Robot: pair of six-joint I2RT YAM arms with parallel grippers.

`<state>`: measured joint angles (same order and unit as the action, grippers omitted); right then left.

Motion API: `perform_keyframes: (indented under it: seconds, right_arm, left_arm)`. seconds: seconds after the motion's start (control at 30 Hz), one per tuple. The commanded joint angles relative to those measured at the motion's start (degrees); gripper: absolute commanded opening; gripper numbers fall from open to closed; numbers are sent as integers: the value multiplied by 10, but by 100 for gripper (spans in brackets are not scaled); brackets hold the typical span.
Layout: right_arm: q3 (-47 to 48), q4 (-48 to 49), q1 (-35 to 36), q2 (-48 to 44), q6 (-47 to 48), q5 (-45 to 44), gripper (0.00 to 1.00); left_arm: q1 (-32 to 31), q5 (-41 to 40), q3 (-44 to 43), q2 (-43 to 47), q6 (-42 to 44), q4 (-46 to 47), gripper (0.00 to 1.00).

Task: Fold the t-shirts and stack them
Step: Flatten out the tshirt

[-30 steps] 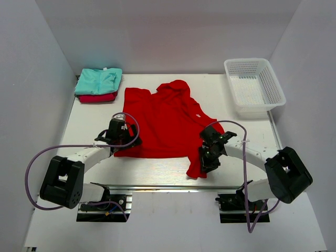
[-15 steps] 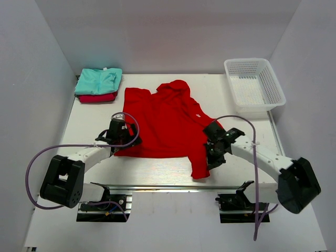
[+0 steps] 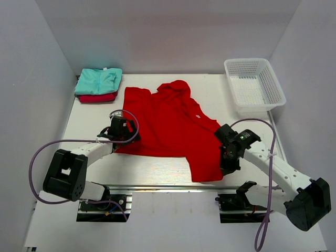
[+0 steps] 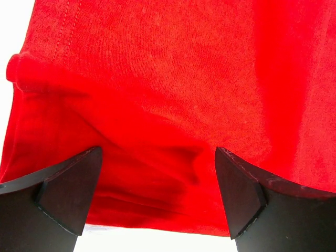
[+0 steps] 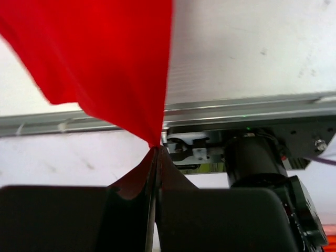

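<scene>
The large bright red t-shirt (image 3: 168,123) lies spread on the white table, its near right part pulled toward the front edge. My right gripper (image 3: 229,160) is shut on the red shirt's corner (image 5: 131,79), the cloth pinched between closed fingers (image 5: 134,181). My left gripper (image 3: 119,137) is open over the shirt's near left hem (image 4: 157,173), fingers (image 4: 68,191) wide apart either side of a fold. The mint green t-shirt (image 3: 98,81) lies folded on the crimson-pink t-shirt (image 3: 97,97) at the far left.
A white mesh basket (image 3: 254,86) stands at the far right. The metal rail (image 3: 157,186) runs along the table's front edge, close to the red shirt's near corner. White walls close in left, right and back.
My right gripper has moved right and up, dragging the red shirt's near right corner outward and spreading it. My left gripper has edged slightly onto the left hem.
</scene>
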<state>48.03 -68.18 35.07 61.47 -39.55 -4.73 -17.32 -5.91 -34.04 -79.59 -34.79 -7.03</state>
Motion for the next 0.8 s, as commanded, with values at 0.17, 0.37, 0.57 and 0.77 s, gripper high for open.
perform_keyframes:
  seconds: [0.17, 0.37, 0.57, 0.77]
  right_arm:
    - [-24, -42, -14, 9, -41, -64, 73]
    - [24, 9, -14, 44, 9, -76, 90]
    - [89, 179, -18, 111, 78, -43, 90]
    - [176, 315, -23, 221, 148, -109, 90]
  left_arm:
    - [8, -3, 20, -7, 14, -69, 99]
    - [-3, 44, 20, 46, 51, -58, 99]
    - [-3, 77, -32, 88, 72, -93, 99]
    - [-3, 49, -102, 71, 83, -93, 99]
